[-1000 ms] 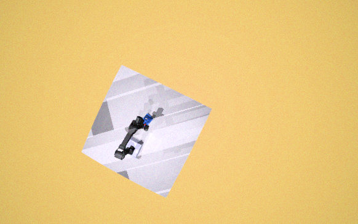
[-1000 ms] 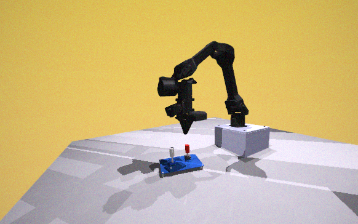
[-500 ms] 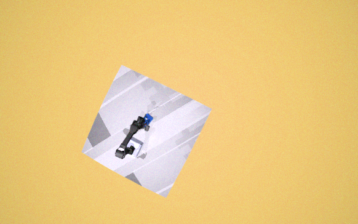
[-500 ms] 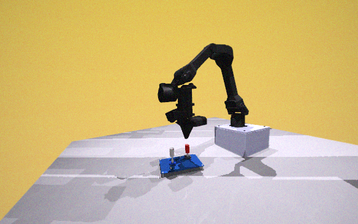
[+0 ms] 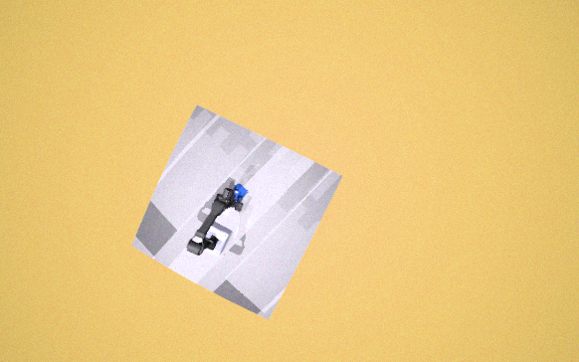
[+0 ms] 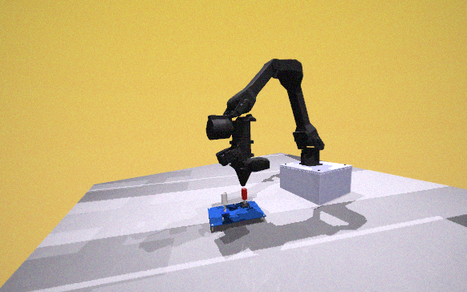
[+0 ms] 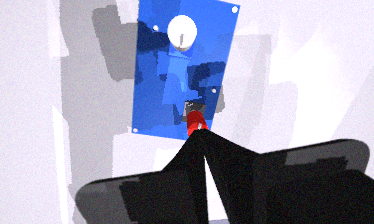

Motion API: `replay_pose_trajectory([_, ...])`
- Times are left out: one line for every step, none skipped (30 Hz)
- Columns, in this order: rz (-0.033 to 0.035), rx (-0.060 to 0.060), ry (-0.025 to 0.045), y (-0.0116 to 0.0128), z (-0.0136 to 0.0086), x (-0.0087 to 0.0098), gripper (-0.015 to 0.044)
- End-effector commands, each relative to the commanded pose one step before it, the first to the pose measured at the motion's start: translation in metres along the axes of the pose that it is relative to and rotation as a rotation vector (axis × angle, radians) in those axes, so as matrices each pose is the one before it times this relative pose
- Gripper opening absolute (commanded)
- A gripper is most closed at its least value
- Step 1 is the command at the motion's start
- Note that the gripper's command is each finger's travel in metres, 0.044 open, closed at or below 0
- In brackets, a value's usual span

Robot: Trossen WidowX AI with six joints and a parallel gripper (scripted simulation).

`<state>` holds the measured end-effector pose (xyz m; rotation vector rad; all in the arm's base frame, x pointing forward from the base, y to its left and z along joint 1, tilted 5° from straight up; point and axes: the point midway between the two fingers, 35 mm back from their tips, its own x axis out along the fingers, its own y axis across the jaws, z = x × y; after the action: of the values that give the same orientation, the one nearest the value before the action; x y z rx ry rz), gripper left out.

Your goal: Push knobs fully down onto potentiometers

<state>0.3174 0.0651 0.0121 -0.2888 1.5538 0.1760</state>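
Observation:
The blue circuit board (image 5: 241, 191) (image 6: 255, 211) (image 7: 151, 110) stands on short legs on the table. The red knob (image 6: 244, 194) (image 7: 195, 121) stands upright at the board's end nearer the arm's base, with a gap between it and its dark potentiometer (image 6: 245, 204) (image 7: 193, 107). The white knob (image 6: 224, 197) (image 7: 182, 30) stands raised on its shaft towards the other end. My gripper (image 6: 242, 184) (image 7: 200, 134) is shut and empty, pointing down. Its tips are just above the red knob and hide part of its top in the wrist view; whether they touch is unclear.
The arm's pale base box (image 6: 299, 182) stands on the table beyond the board, on the red knob's side. The arm (image 5: 210, 219) (image 6: 295, 96) arches from it over the table to the board. Dark shadows cross the board and the table.

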Motion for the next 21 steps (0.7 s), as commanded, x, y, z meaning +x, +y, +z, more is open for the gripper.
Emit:
replay_pose_trajectory([0.00406,-0.0022,0.00891,0.00056,-0.00331,0.00651,0.0000])
replay_pose_trajectory([0.00000,0.0000,0.00000,0.00000,0.00000,0.00000,0.0000])
replay_pose_trajectory([0.00000,0.0000,0.00000,0.00000,0.00000,0.00000,0.0000])
replay_pose_trajectory([0.00000,0.0000,0.00000,0.00000,0.00000,0.00000,0.0000])
replay_pose_trajectory([0.00000,0.0000,0.00000,0.00000,0.00000,0.00000,0.0000])
replay_pose_trajectory([0.00000,0.0000,0.00000,0.00000,0.00000,0.00000,0.0000])
replay_pose_trajectory([0.00000,0.0000,0.00000,0.00000,0.00000,0.00000,0.0000])
replay_pose_trajectory([0.00000,0.0000,0.00000,0.00000,0.00000,0.00000,0.0000])
replay_pose_trajectory([0.00000,0.0000,0.00000,0.00000,0.00000,0.00000,0.0000])
replay_pose_trajectory([0.00000,0.0000,0.00000,0.00000,0.00000,-0.00021,0.0000])
replay_pose_trajectory([0.00000,0.0000,0.00000,0.00000,0.00000,-0.00040,0.0000])
replay_pose_trajectory([0.00000,0.0000,0.00000,0.00000,0.00000,-0.00039,0.0000])
replay_pose_trajectory([0.00000,0.0000,0.00000,0.00000,0.00000,0.00011,0.0000])
replay_pose_trajectory([0.00000,0.0000,0.00000,0.00000,0.00000,0.00016,0.0000])
replay_pose_trajectory([0.00000,0.0000,0.00000,0.00000,0.00000,0.00023,0.0000])
replay_pose_trajectory([0.00000,0.0000,0.00000,0.00000,0.00000,0.00026,0.0000])
replay_pose_trajectory([0.00000,0.0000,0.00000,0.00000,0.00000,0.00027,0.0000])
replay_pose_trajectory([0.00000,0.0000,0.00000,0.00000,0.00000,0.00027,0.0000])
replay_pose_trajectory([0.00000,0.0000,0.00000,0.00000,0.00000,0.00027,0.0000])
replay_pose_trajectory([0.00000,0.0000,0.00000,0.00000,0.00000,0.00027,0.0000])
replay_pose_trajectory([0.00000,0.0000,0.00000,0.00000,0.00000,0.00027,0.0000])
